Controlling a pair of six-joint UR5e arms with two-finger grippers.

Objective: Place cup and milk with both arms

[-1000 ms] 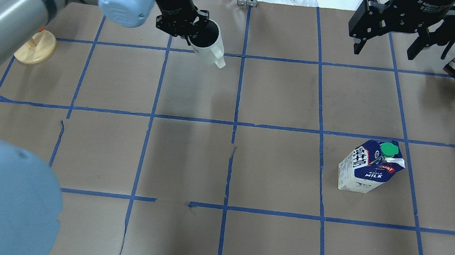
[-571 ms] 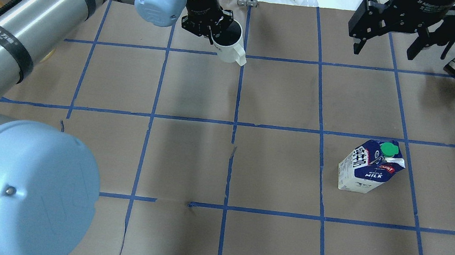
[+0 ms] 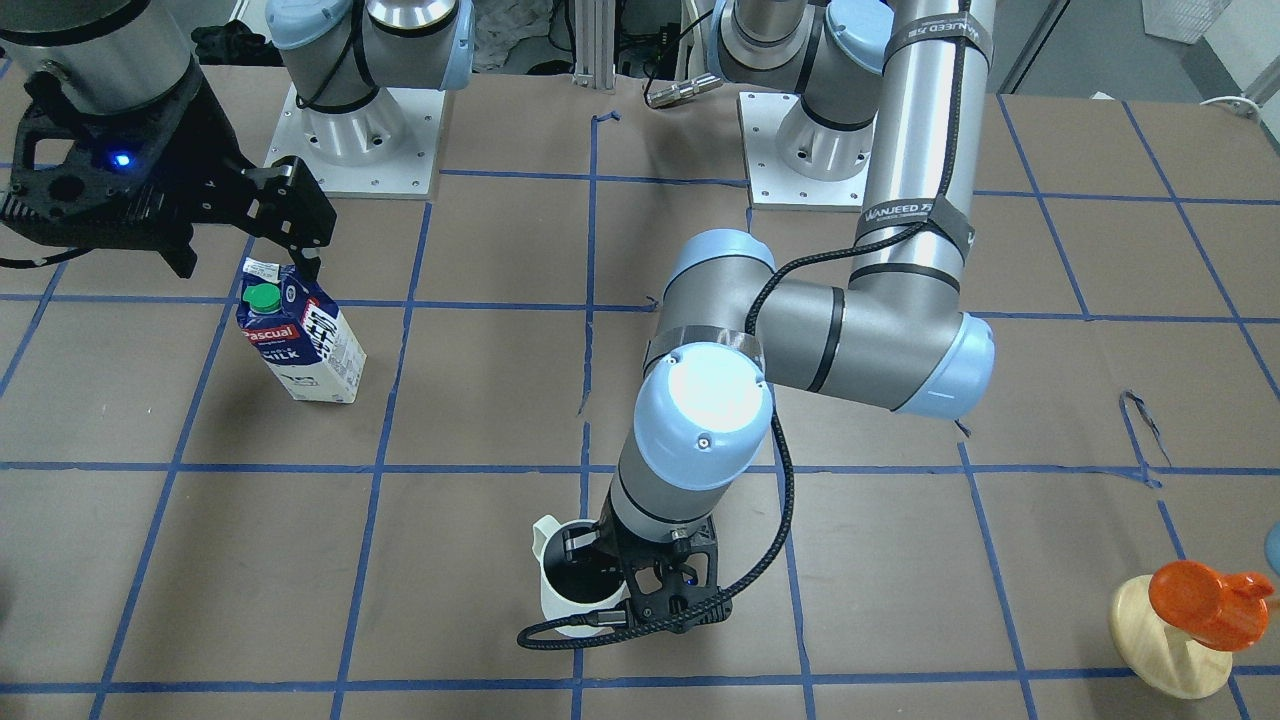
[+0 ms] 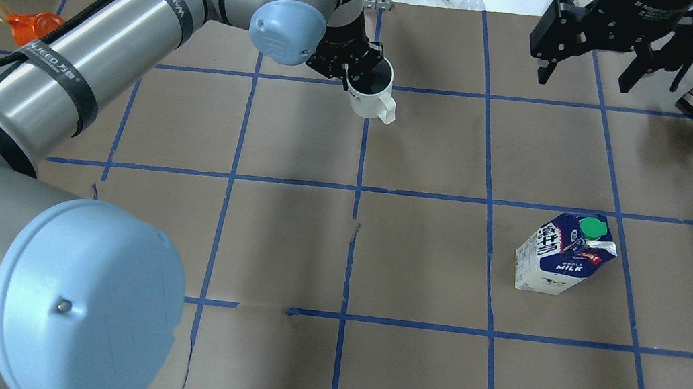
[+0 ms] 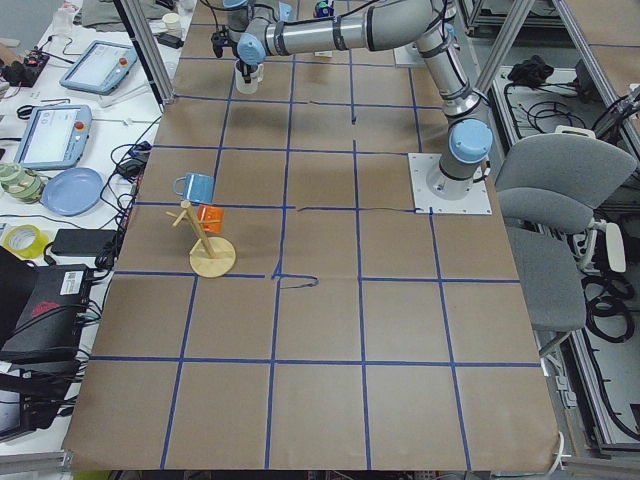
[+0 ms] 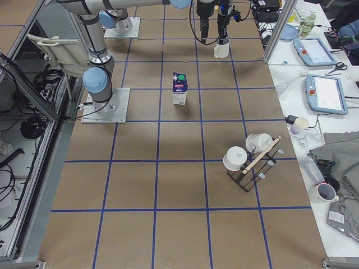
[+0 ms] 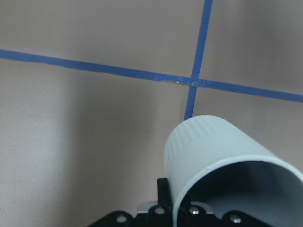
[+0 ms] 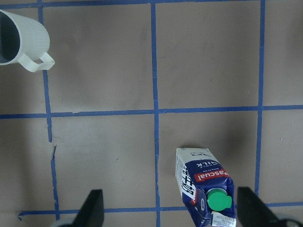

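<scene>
The cup (image 4: 371, 93), white and ribbed with a dark inside and a loop handle, is being held upright in the air near a blue tape crossing at the far middle of the surface (image 4: 434, 146). The left end effector (image 4: 355, 77) is pinching its rim. The milk (image 4: 565, 256), a blue-and-white carton with a green cap, is standing on the brown paper right of centre, below the widely spread right end effector (image 4: 586, 69). A side bench is carrying tablets (image 5: 55, 135) and a blue plate (image 5: 72, 190).

Two arms: left arm (image 4: 104, 38), right arm (image 3: 100, 50). Two grippers: left gripper (image 4: 356, 74), right gripper (image 4: 586, 69). One cup (image 4: 370, 99), one milk (image 4: 561, 259), one desk (image 4: 411, 265). One stand (image 3: 1165, 650), one blue mug (image 5: 195, 186), one orange mug (image 3: 1195, 600); one rack (image 6: 247, 174), two white mugs (image 6: 234, 158) (image 6: 259, 141).
</scene>
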